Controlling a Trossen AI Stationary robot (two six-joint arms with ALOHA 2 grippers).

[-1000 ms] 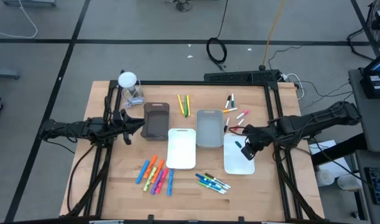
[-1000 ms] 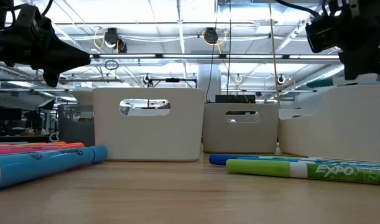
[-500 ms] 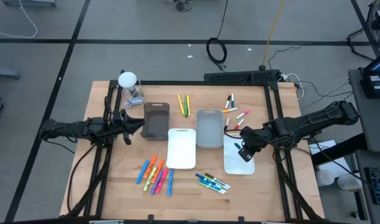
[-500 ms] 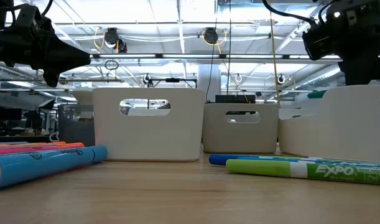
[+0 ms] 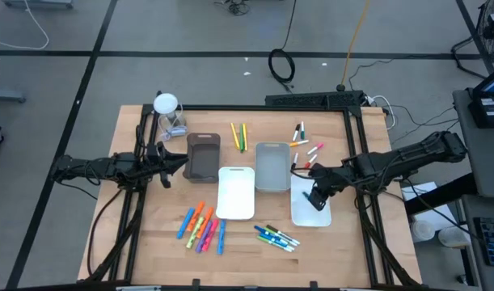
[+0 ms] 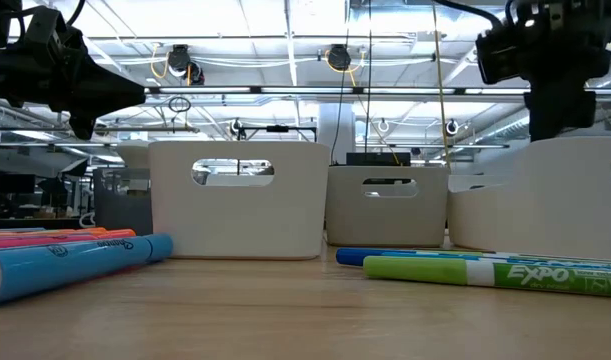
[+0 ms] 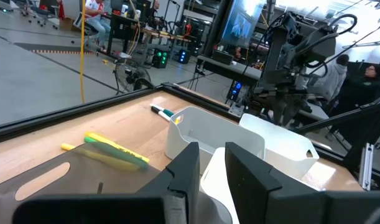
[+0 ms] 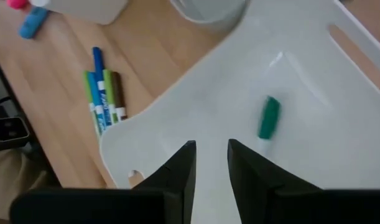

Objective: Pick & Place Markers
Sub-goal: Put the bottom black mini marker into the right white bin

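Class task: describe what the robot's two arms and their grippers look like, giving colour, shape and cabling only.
Both arms are dark, almost black, slim and jointed, with thin black cables running along them. The left gripper and the right gripper each end in two flat, dark, blunt fingers. No markings are readable on them.

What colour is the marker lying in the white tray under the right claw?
Green marker on the white tray; the right wrist view shows it best.

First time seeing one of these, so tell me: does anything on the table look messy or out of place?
Nothing looks spilled or damaged. Markers lie loose in clusters on the table, and one green marker lies in the white tray under the right gripper.
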